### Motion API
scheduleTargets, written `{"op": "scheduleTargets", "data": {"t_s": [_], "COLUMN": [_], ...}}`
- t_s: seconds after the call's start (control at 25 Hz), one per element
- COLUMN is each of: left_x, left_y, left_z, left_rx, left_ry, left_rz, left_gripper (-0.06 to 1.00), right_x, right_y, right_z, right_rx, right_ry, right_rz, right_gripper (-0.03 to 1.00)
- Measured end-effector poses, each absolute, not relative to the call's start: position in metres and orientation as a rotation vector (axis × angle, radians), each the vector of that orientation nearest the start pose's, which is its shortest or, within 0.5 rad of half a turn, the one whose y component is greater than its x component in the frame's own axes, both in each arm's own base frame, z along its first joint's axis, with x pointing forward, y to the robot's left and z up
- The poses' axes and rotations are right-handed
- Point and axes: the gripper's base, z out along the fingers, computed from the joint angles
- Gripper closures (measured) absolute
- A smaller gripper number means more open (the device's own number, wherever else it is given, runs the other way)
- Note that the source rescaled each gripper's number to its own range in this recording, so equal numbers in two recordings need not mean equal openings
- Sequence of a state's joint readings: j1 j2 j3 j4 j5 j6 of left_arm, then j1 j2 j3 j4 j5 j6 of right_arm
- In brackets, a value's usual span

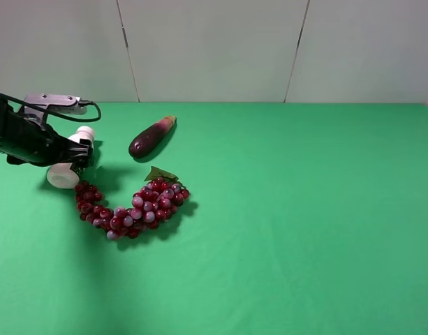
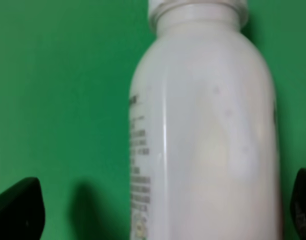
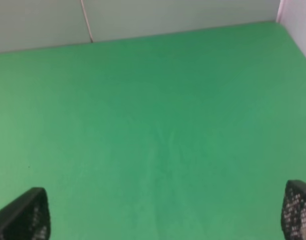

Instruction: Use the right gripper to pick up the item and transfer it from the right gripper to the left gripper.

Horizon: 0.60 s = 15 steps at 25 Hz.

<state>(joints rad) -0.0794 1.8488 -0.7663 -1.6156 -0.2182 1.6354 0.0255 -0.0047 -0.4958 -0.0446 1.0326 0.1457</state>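
Both grippers stand with their jaws spread apart. On the left of the green table [image 1: 304,223], the left gripper [image 1: 74,157] hangs low at the end of its black arm, a black cable [image 1: 67,115] looping over its top. Its wrist camera shows the two dark fingertips [image 2: 18,210] wide apart at the frame's corners, with the item [image 2: 207,130], a small white plastic bottle with printed text down one side, lying between them; there is green cloth visible between the bottle and one fingertip, so the jaws are released rather than clamped on it. From the high camera the bottle [image 1: 65,167] shows as a white cap and a round white base either side of the gripper, right at the near end of a curved bunch of red grapes [image 1: 133,208]. A dark purple eggplant [image 1: 151,137] lies apart, farther back on the cloth. The right gripper [image 3: 162,215] is out of the high view; its own camera shows only two black fingertips [image 3: 25,215] far apart over bare green cloth, holding nothing.
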Motion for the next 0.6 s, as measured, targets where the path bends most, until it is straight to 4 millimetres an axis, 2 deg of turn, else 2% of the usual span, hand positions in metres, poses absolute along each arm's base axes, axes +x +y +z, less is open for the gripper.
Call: {"op": "scheduleTargets", "data": {"t_s": [0.16, 0.36, 0.6], "left_x": [0.318, 0.313, 0.295], "left_y": [-0.006, -0.011, -0.043], "left_z": [0.137, 0.186, 0.238], "left_rx": [0.035, 0.040, 0.176], "left_ry": [2.479, 2.326, 2.148], "left_rz": [0.247, 0.161, -0.030], "left_gripper": [-0.05, -0.05, -0.05], "right_x": [-0.004, -0.004, -0.004], "right_y": [-0.004, -0.004, -0.004], "right_z": [0.278, 0.279, 0.279], "right_rx": [0.122, 0.122, 0.122], "right_ry": [2.012, 2.011, 2.010], "right_rz": [0.056, 0.057, 0.057], "right_gripper": [-0.03, -0.03, -0.03]}}
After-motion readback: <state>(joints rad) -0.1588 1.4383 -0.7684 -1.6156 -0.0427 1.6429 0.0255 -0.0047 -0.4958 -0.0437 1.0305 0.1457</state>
